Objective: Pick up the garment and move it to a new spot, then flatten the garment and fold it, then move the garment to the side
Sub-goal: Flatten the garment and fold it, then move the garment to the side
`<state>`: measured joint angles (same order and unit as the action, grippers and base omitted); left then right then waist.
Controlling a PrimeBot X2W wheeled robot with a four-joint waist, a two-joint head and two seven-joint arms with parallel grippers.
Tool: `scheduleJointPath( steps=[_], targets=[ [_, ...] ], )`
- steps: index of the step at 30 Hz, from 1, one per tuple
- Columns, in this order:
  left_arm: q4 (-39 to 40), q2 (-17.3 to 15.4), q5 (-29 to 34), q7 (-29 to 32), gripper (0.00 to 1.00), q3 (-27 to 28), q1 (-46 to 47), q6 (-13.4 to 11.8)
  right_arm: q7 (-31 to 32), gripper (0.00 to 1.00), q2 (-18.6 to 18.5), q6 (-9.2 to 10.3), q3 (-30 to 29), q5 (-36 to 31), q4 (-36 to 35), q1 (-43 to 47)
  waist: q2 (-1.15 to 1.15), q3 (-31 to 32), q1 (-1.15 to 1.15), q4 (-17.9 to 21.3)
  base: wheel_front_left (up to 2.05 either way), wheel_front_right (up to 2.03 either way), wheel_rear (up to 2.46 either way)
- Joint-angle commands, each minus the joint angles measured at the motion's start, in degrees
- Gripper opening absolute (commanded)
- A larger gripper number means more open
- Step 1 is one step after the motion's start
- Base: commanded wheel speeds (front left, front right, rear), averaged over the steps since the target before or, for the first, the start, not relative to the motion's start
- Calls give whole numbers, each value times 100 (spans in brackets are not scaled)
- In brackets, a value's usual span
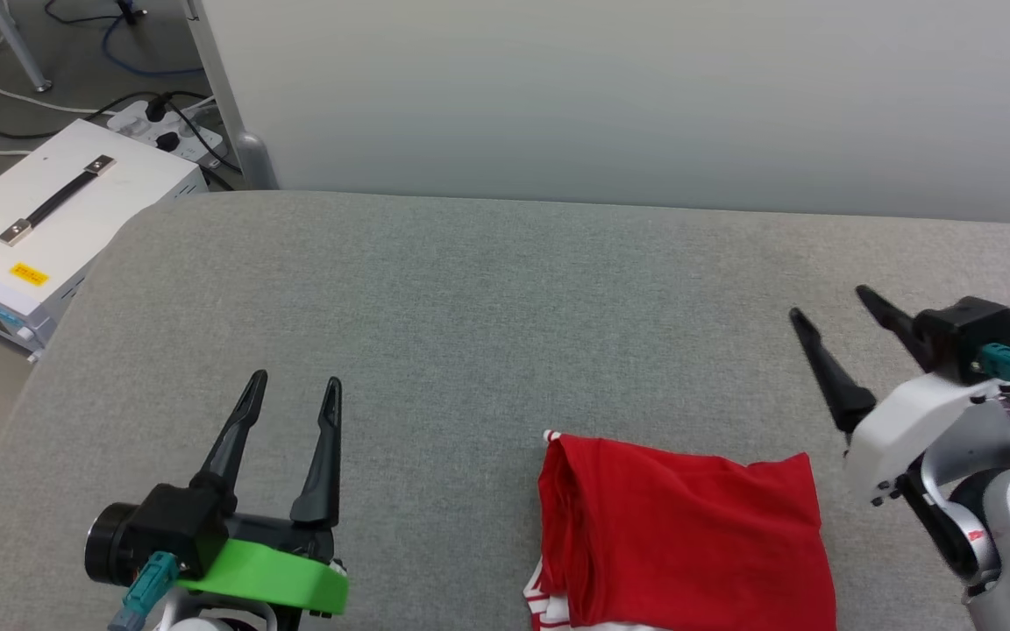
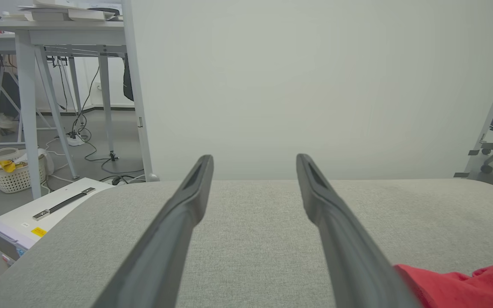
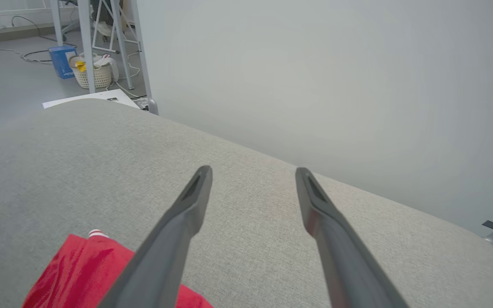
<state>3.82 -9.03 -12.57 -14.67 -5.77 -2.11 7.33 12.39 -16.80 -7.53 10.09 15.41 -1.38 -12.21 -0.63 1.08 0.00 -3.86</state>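
The garment (image 1: 685,535), a red T-shirt folded into a compact rectangle with a bit of red-striped white trim at its lower left, lies on the grey padded surface (image 1: 470,298) near the front edge. My left gripper (image 1: 296,381) stands open well to the garment's left, nothing between its fingers. My right gripper (image 1: 829,302) is open just right of the garment, apart from it, fingers pointing up and left. The garment (image 2: 464,282) shows at the lower right of the left wrist view beside the left gripper (image 2: 253,159), and the garment (image 3: 79,273) at the lower left of the right wrist view below the right gripper (image 3: 253,171).
A white case with a black handle (image 1: 49,237) sits on the floor off the surface's left edge, with a power strip and cables (image 1: 163,123) behind it. A pale wall (image 1: 645,96) stands right behind the surface. Desk legs and a basket (image 2: 11,173) are further left.
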Motion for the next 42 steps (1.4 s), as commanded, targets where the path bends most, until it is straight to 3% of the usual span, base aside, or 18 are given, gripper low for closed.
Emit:
scheduleJointPath(
  steps=[1, 7, 14, 26, 35, 42],
  targets=[
    [12, 30, 6, -33, 100, -20, -27, 15, -182, 100, -99, 4, -112, -137, 25, -80, 63, -50, 0, 73, 0, 0, 0],
    [-6, -22, 15, -33, 100, -171, 33, 15, -912, 100, -209, 4, -873, -496, 24, 208, 63, -165, 0, 166, 0, 0, 0],
    [-33, 19, -20, -33, 100, -141, 21, 15, -1564, 100, 98, 4, -1657, -449, -217, 915, 63, -214, 0, 216, 0, 0, 0],
    [-53, 204, -86, -33, 100, 20, -71, 15, -1934, 100, 526, 4, -1683, -350, -569, 1636, 63, -278, 0, 126, 0, 0, 0],
    [-57, 190, -72, -33, 100, 8, -1, 15, -1684, 100, 485, 4, -1560, -250, -632, 1651, 63, -355, 0, 70, 0, 0, 0],
    [-61, 157, -27, -33, 100, -44, 44, 15, -384, 100, 410, 4, -1224, 326, -635, 1951, 63, -479, 0, 4, 0, 0, 0]
  ],
)
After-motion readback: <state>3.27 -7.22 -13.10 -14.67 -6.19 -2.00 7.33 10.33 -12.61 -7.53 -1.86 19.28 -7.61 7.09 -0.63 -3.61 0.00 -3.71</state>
